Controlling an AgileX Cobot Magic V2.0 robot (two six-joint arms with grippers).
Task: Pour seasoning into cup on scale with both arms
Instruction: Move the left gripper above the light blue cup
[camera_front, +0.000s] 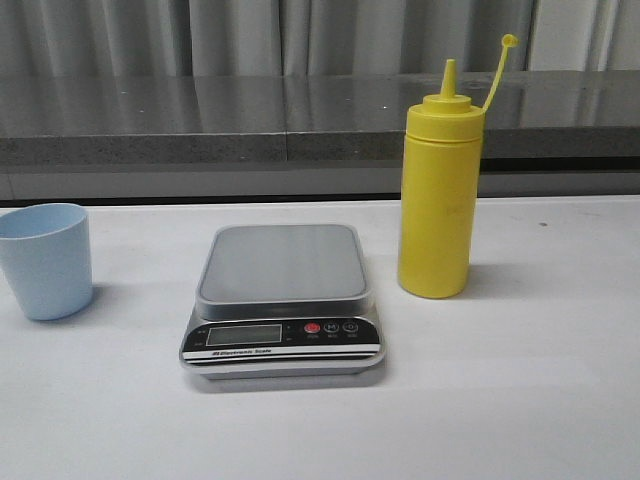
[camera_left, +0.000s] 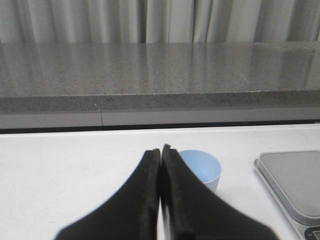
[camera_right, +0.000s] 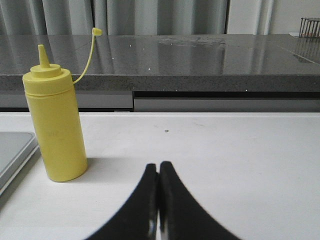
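- A white bench (camera_front: 540, 400) stretches wide, with open surface in front of and between the objects; a grey stone ledge (camera_front: 200, 120) runs along its far edge.
- The left end effector (camera_left: 160, 152) is clenched, fingers pressed together, empty, held high and well back from the cup (camera_left: 202, 167).
- The right end effector (camera_right: 158, 167) is likewise clenched and empty, apart from the seasoning (camera_right: 56, 130).
- The scale (camera_front: 283, 300) sits centre, its platform bare; the cup stands well to its left, the upright seasoning just to its right, cap strap raised.
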